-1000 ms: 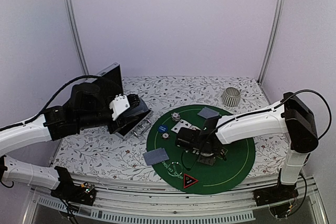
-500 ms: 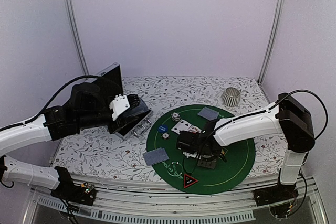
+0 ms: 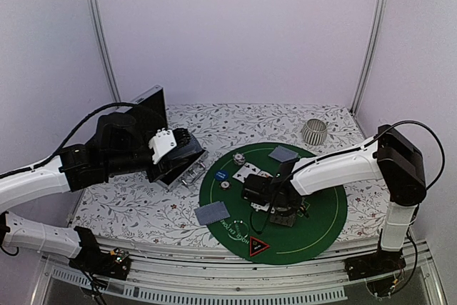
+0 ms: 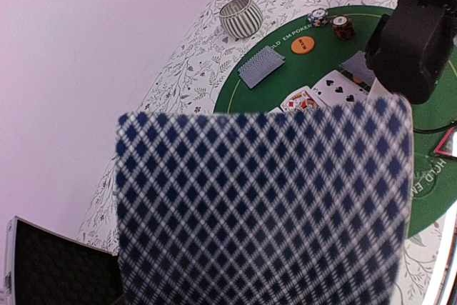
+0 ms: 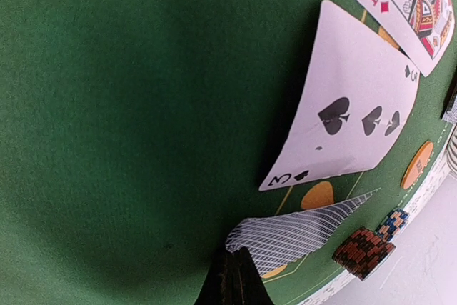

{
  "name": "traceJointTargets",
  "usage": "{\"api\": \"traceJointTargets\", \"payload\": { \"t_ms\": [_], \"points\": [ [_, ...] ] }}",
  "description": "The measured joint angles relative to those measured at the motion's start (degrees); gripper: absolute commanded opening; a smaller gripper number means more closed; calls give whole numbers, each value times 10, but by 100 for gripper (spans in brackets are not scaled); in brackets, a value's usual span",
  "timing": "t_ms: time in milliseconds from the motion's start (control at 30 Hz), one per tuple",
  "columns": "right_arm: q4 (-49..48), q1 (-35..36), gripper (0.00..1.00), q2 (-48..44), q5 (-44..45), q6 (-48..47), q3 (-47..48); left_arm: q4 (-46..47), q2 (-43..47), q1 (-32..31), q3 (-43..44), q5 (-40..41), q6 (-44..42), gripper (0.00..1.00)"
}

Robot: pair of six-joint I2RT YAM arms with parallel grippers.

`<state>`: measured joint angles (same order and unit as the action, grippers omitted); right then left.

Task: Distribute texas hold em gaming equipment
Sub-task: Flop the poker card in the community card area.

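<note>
A grey-blue-backed playing card point(image 4: 264, 205) fills the left wrist view, held up close and hiding the fingers. My left gripper point(image 3: 187, 156) holds it beside the green mat point(image 3: 321, 226). My right gripper point(image 5: 234, 276) is low over the mat, shut on the corner of a face-down card point(image 5: 307, 233); it also shows from above point(image 3: 270, 196). A 3 of spades point(image 5: 350, 123) and a king of diamonds point(image 5: 407, 5) lie face up. Face-down cards point(image 3: 212, 213) point(image 3: 283, 153), a chip stack point(image 3: 239, 158), a blue disc point(image 3: 220, 175), a white disc point(image 3: 225, 184) and the black triangle point(image 3: 258, 246) lie on the mat.
The ribbed grey cup point(image 3: 313, 131) stands at the back right, off the mat. The open aluminium case point(image 3: 153, 105) stands behind my left gripper. Two chip stacks point(image 5: 363, 251) point(image 5: 391, 223) and an orange disc point(image 5: 416, 164) sit near the mat's edge.
My right gripper has stayed almost still over the mat's middle. My left arm has not moved.
</note>
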<state>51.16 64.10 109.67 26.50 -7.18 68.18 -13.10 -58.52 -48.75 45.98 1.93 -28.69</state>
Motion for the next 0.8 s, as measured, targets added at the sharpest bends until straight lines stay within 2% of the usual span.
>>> {"api": "traceJointTargets", "payload": {
  "t_ms": [367,533,633,700,767,800],
  "points": [
    [5,0,3,8,7,-12,9,0,0,0,0,0,0,42],
    [6,-4,16,14,8,-11,19,0,0,0,0,0,0,42],
    [7,-5,30,14,10,-11,23,0,0,0,0,0,0,42],
    [10,-5,35,14,10,-7,26,0,0,0,0,0,0,42],
    [11,-6,45,14,10,-3,28,0,0,0,0,0,0,42],
    [11,-6,53,14,10,-1,28,0,0,0,0,0,0,42]
  ]
}}
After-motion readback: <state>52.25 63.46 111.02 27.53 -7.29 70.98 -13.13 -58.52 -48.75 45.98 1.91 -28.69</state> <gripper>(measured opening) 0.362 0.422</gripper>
